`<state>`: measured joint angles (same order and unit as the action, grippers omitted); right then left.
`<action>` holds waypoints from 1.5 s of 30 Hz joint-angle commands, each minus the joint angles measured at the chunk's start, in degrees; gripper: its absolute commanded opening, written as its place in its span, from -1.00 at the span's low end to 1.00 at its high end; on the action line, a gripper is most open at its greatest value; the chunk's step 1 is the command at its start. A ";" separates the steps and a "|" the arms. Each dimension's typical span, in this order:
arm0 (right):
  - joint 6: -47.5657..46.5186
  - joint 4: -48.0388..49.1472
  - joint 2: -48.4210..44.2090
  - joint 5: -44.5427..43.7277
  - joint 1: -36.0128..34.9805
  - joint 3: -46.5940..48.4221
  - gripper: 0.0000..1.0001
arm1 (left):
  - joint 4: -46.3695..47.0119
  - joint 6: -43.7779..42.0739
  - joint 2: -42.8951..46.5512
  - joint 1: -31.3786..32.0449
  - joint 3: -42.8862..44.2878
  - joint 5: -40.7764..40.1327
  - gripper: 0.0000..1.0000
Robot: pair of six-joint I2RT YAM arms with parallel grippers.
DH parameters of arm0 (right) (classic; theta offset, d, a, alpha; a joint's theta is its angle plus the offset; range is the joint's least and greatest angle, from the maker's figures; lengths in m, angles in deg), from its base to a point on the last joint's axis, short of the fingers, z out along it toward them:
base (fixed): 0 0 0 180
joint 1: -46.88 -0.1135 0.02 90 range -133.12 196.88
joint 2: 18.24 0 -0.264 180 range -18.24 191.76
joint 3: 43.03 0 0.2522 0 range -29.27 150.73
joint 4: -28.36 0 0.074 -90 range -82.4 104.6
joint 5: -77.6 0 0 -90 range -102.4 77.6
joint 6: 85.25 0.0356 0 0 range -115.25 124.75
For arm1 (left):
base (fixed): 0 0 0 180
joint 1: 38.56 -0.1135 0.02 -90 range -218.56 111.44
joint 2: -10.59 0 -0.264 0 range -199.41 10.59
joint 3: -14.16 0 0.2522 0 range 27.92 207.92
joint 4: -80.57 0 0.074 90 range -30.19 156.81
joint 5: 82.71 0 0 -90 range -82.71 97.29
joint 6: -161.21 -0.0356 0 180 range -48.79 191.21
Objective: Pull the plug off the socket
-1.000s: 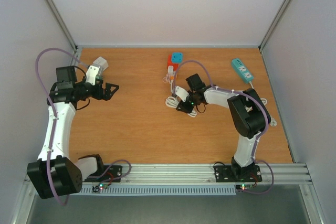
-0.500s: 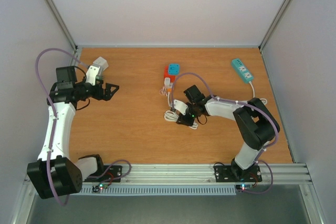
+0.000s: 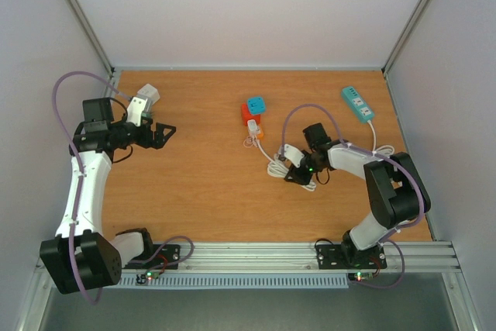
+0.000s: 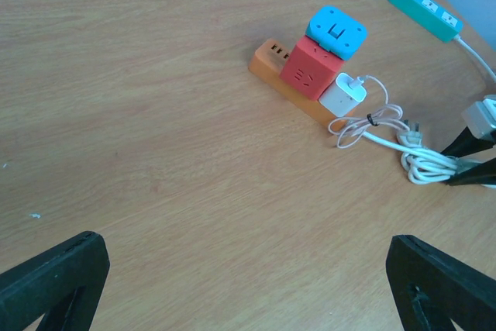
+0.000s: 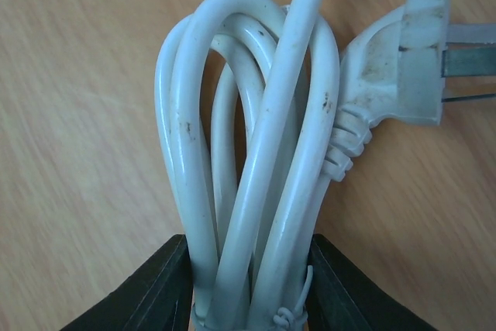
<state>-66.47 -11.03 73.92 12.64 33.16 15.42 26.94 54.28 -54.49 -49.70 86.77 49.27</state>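
Here, white plug (image 4: pixel 343 95), orange socket (image 4: pixel 269 60), coiled cord (image 5: pixel 248 153)

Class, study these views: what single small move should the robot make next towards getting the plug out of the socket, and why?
Probably open the right gripper and let go of the coiled cord. It grips only that bundle, while the white charger sits plugged into the orange strip, untouched.
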 commanded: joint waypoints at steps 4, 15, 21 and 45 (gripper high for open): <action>-6.61 -4.38 1.94 -3.61 6.09 0.37 -0.05 | 2.52 0.43 0.75 0.20 -0.72 1.57 0.99; 5.24 -10.36 0.17 8.83 6.97 12.52 0.75 | 3.12 0.73 0.71 0.22 -0.91 1.53 0.99; 22.41 -3.44 -2.03 10.47 4.90 18.35 0.97 | 3.86 1.08 0.75 0.19 -1.37 1.51 0.99; 51.57 1.82 22.29 10.01 -4.31 47.06 0.97 | 4.73 1.55 3.46 0.20 -3.30 1.26 0.99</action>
<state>-18.67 -9.21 92.36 23.02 29.53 59.07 28.99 55.37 -52.41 -49.70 84.21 49.53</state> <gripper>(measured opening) 0.985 0.996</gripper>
